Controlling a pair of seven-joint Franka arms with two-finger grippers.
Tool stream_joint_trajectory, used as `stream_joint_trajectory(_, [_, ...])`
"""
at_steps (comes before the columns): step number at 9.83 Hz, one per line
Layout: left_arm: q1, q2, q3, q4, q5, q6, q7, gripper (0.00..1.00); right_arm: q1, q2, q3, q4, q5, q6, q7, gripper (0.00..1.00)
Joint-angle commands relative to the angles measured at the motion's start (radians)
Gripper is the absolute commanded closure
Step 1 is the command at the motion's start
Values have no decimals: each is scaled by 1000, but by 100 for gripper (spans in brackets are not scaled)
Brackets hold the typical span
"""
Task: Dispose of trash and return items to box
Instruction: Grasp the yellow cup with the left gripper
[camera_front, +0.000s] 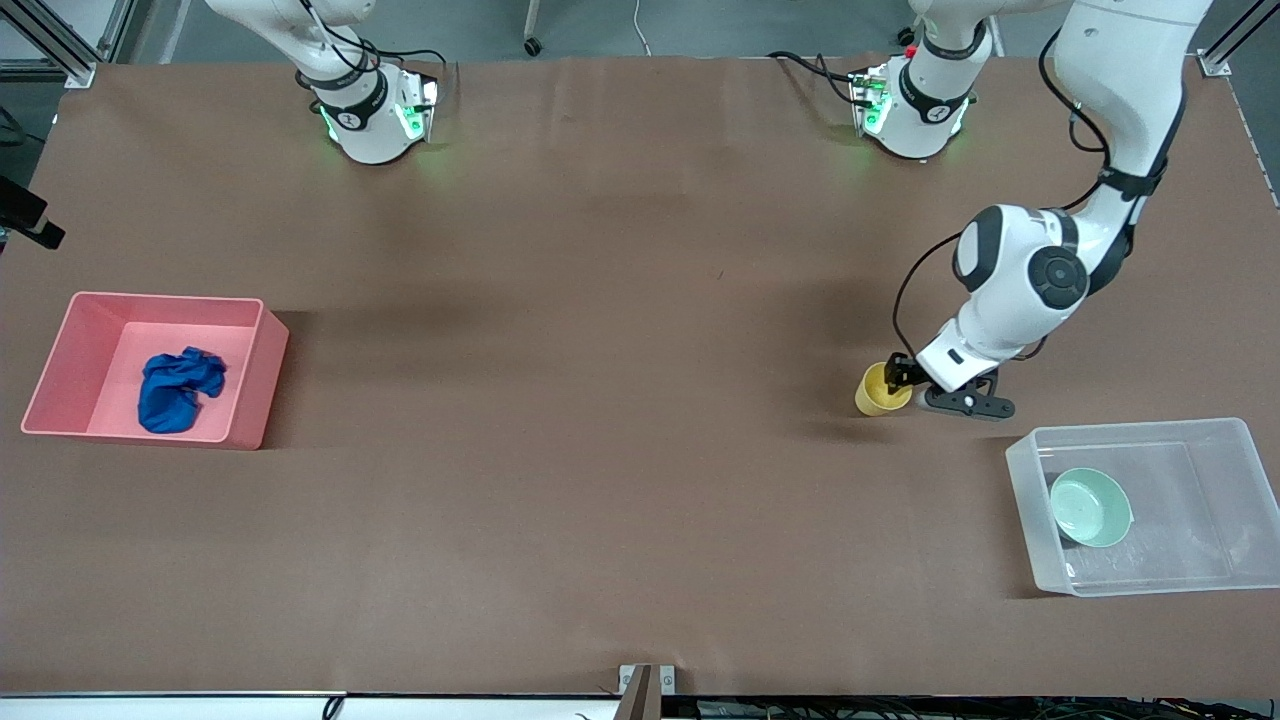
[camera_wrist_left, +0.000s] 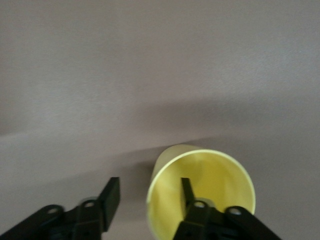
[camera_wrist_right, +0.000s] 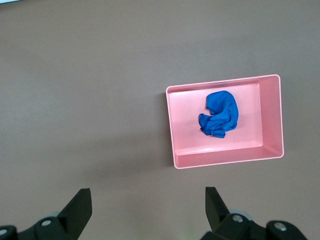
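From the front view, the left hand (camera_front: 900, 383) is low at the yellow cup (camera_front: 880, 390), which stands on the brown surface (camera_front: 600, 400) toward the left arm's end, a little farther from the camera than the clear box (camera_front: 1140, 505). That box sits near the surface's front corner at the same end and already holds the mint-green bowl (camera_front: 1091, 507). Near the edge at the right arm's end, the pink bin (camera_front: 250, 385) holds the blue wad of trash (camera_front: 178, 389). The right arm's hand is only partly in this view.

In the left wrist view, the left hand (camera_wrist_left: 150, 200) has its fingers apart, one finger (camera_wrist_left: 187, 192) inside the cup (camera_wrist_left: 215, 175) and the other (camera_wrist_left: 111, 196) outside its wall, so the rim is straddled but not yet pinched. The risk from here is a pinch on a thin wall: closing off-centre could tip or slide the light cup, or it could slip when lifted.

In the right wrist view, the right hand (camera_wrist_right: 145, 207) waits high over the surface (camera_wrist_right: 85, 100) with fingers spread, holding nothing; the pink bin (camera_wrist_right: 172, 125) and the trash (camera_wrist_right: 218, 114) lie below.

By count: one cup, one bowl, one wad, one clear box, one pink bin.
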Motion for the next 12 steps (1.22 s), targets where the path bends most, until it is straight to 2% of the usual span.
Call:
stream_joint_trajectory(1, [-11, 47, 3, 0, 9, 37, -26, 91, 6, -10, 6, -13, -5, 4, 6, 0])
stream_joint_trajectory(2, [-11, 47, 3, 0, 9, 37, -24, 99, 7, -10, 8, -12, -7, 4, 5, 0])
stream_joint_trajectory(5, [-6, 22, 2, 0, 10, 34, -20, 99, 14, -10, 8, -12, -13, -1, 3, 0])
stream_joint_trajectory(7, [-3, -27, 2, 35, 9, -4, -20, 100, 14, -10, 8, -12, -13, -5, 5, 0])
stream_joint_trajectory(8, [0, -39, 3, 88, 9, -72, -20, 100, 14, -10, 8, -12, -13, -5, 5, 0])
stream_joint_trajectory(9, [17, -38, 3, 184, 10, -183, -12, 100, 14, -10, 8, -10, -13, -5, 5, 0])
stream_joint_trajectory(11, [80, 16, 5, 449, 10, -439, 49, 100, 14, -10, 8, -12, -13, -5, 5, 0])
stream_joint_trajectory(12, [112, 62, 5, 567, 10, -513, 112, 100, 14, -10, 8, -10, -13, -5, 5, 0])
